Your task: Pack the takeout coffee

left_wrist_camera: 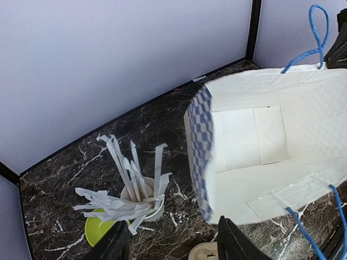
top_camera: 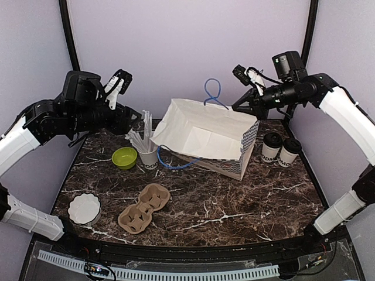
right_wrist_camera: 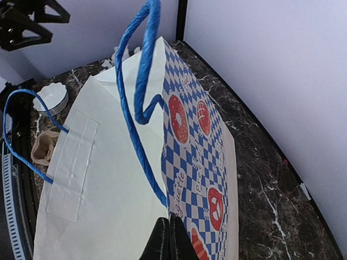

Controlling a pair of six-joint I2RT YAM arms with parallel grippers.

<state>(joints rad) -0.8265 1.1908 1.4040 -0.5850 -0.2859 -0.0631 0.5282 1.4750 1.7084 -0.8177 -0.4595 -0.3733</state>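
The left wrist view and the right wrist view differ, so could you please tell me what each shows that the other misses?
Only left wrist: the straw cup, the green bowl and the white inside of the paper bag. Only right wrist: the round red prints on the bag's checked side and the white fluted dish. Both: the bag with its blue handles on the dark marble table. Neither shows the lidded coffee cups.

coffee cup (top_camera: 289, 153) lettering perhaps "DMO" (partly hidden), paper bag (right_wrist_camera: 190, 162) script only partly readable
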